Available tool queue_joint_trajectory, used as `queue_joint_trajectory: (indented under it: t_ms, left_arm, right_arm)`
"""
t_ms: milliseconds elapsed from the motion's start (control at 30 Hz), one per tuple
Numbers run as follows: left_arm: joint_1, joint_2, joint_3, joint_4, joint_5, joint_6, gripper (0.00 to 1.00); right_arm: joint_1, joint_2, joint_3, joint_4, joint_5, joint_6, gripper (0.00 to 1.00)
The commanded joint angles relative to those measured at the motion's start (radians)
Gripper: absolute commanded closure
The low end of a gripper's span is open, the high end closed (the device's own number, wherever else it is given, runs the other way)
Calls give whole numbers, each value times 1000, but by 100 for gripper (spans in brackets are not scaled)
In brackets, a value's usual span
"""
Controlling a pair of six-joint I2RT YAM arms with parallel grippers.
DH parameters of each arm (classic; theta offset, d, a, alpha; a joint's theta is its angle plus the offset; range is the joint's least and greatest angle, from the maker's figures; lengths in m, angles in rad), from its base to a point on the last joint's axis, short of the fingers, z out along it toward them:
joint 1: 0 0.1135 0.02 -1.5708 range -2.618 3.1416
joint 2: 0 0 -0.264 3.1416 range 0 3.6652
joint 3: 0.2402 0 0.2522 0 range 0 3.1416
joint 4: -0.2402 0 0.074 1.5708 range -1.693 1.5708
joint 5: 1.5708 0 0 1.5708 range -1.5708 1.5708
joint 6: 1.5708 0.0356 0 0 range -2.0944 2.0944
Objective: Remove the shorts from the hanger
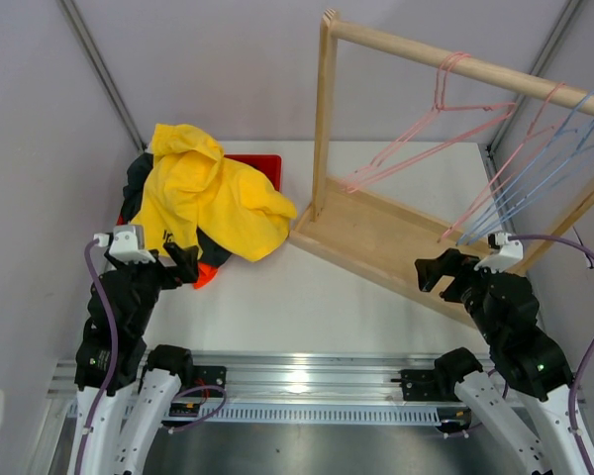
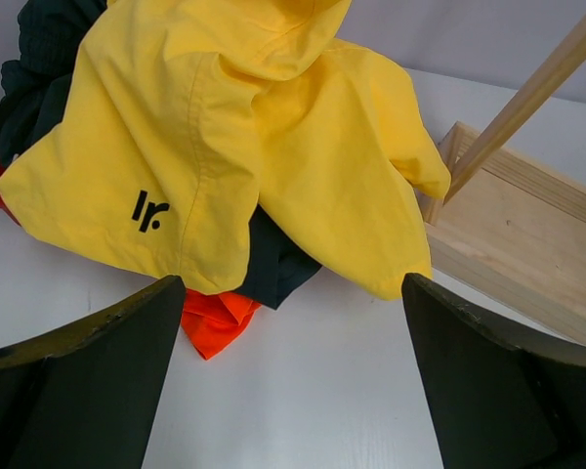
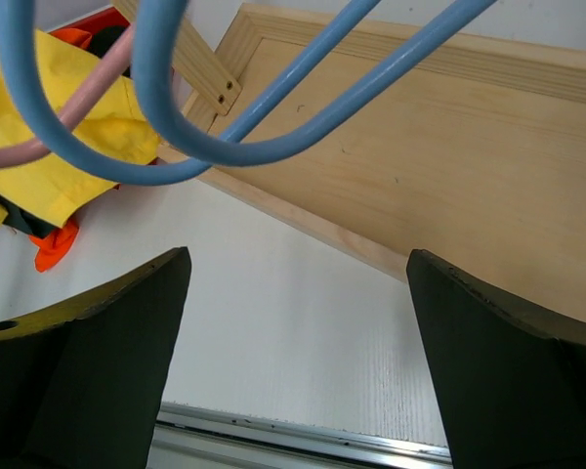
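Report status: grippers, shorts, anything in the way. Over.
Left gripper open, empty. Right gripper open, empty. Shorts piled ahead of left gripper, yellow on top; hangers on rack bare. Blue hanger loops hang close ahead of right gripper.

left pincer (image 1: 188, 261) gaping wide, empty, held high, pointing forward; right pincer (image 1: 438, 269) gaping wide, empty, turned inward

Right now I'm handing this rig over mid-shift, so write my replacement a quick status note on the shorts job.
Left pincer: open, empty, facing the heap of shorts.
Right pincer: open, empty, close by the blue hangers on the wooden rack.
Where: the heap lies at the table's left, yellow pair on top, dark pair and orange pair beneath.
Done: the pink hangers and blue hangers in view all hang bare.
Left: apparently nothing to unhang; the heap hides how many pairs it holds.
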Motion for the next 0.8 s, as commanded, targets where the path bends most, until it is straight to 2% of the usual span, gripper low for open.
queue_joint_trajectory:
  t_ms: [0,200,767]
  left_arm:
    - [-5,6,3,26,-4,-16,1]
    - [-5,-29,-1,34,5,-13,1]
    - [-5,37,5,30,1,-15,1]
  right_arm:
    - [-3,-21,11,13,5,-17,1]
    - [-1,-42,6,19,5,-17,1]
    - [-1,-55,3,24,-4,-21,0]
